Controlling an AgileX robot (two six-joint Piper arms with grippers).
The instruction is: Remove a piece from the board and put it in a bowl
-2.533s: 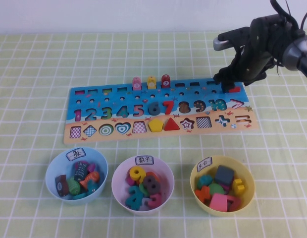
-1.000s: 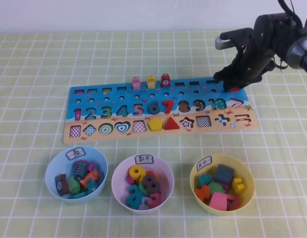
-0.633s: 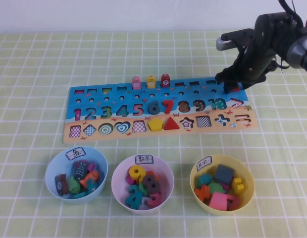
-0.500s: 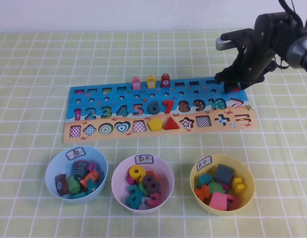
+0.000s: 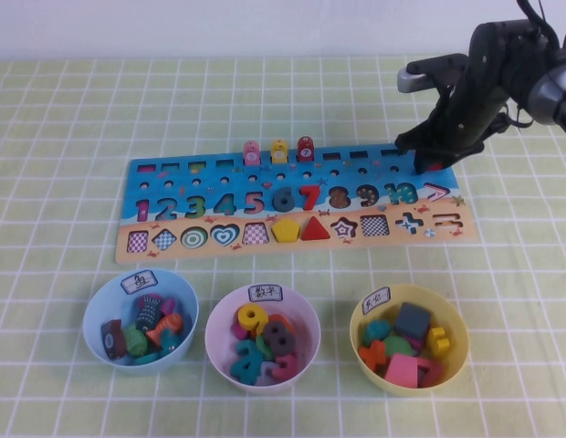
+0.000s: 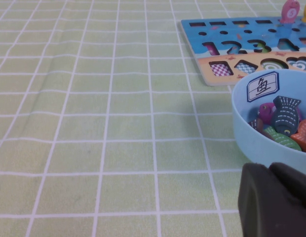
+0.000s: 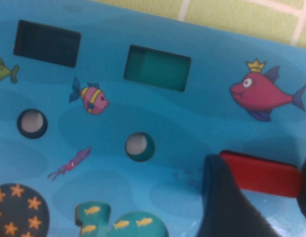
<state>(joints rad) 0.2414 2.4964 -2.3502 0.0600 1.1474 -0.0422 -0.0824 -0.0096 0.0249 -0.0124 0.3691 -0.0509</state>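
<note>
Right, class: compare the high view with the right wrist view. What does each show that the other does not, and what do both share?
Only the high view shows the yellow bowl, the light blue bowl, the pink-white bowl, and part of the right arm with the right gripper at the board's far right end.

Only the right wrist view shows the printed crowned pink fish.

Both show the blue board and the red piece between the right gripper's fingers. The left gripper appears only at the edge of the high view; it is beside the light blue bowl.
</note>
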